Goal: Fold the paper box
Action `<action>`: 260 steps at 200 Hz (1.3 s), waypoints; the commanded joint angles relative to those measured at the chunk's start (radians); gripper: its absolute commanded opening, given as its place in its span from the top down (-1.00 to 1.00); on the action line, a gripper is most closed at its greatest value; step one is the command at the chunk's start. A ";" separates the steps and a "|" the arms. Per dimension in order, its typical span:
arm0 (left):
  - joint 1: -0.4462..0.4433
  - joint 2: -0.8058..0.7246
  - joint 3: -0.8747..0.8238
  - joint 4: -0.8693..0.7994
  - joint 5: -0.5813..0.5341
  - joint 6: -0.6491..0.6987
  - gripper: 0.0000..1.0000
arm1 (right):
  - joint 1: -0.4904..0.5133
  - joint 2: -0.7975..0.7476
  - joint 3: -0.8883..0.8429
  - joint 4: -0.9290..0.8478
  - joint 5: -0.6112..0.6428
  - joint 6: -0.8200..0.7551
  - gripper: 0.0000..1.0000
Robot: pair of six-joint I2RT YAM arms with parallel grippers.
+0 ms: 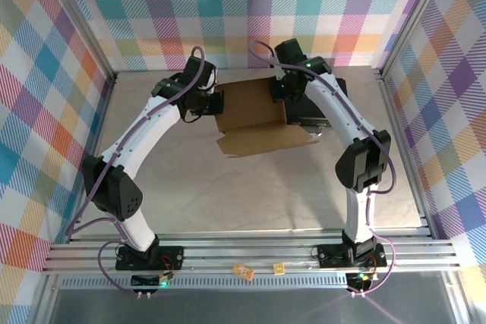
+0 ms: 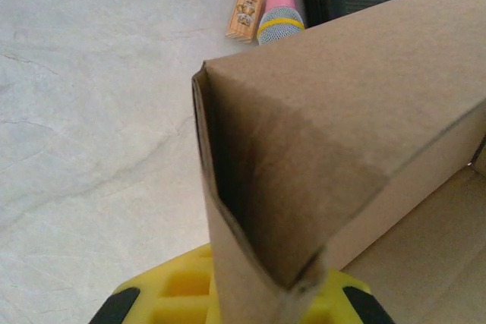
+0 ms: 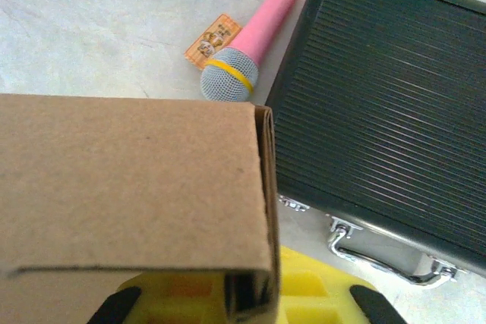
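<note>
- Now the paper box point(image 1: 254, 115) sits half folded near the tabletop point(image 1: 190, 187) far edge, midway across.
- Left gripper point(image 2: 243, 305) clamped on its left wall, right gripper point(image 3: 247, 301) clamped on its right wall.
- Risk: an uneven pull tears or reopens a wall, or the box bumps the black case point(image 3: 380, 111).

Plain brown paper box point(image 1: 254, 115); black ribbed case point(image 3: 387, 96); pink microphone point(image 3: 262, 24), grey mesh head, yellow band; pale grey-veined desk point(image 2: 91, 111); pastel plaid walls point(image 1: 250, 5); white arms point(image 1: 140, 146), purple cables point(image 1: 199, 66).
</note>
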 commanded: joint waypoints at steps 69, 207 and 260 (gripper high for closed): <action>-0.011 -0.003 0.059 -0.033 -0.001 0.000 1.00 | 0.114 0.020 0.048 -0.035 0.529 -0.052 1.00; -0.003 0.041 0.117 -0.061 -0.005 0.009 1.00 | 0.009 -0.129 -0.053 -0.009 -0.229 0.045 -0.10; -0.003 0.053 0.127 -0.068 0.000 0.011 1.00 | 0.003 -0.176 -0.144 0.009 -0.108 0.052 -0.08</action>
